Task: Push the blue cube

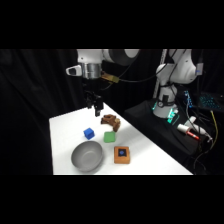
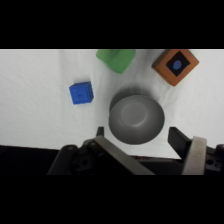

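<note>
The blue cube (image 1: pixel 89 133) sits on the white table (image 1: pixel 65 125), left of the green block and behind the grey bowl. My gripper (image 1: pixel 95 108) hangs above the grey bowl's area, in front of and well above the cube, touching nothing. In the wrist view the blue cube (image 2: pixel 81 93) lies to the left of centre. There the gripper (image 2: pixel 140 140) stands open, its two fingers rising from the bottom edge either side of the bowl far below, with nothing between them.
A grey bowl (image 1: pixel 87 155) (image 2: pixel 136 119) stands near the front. A green block (image 1: pixel 110 137) (image 2: pixel 116 59) lies right of the cube. An orange block with a blue dot (image 1: pixel 121 154) (image 2: pixel 175 65) and a brown object (image 1: pixel 110 121) are also on the table.
</note>
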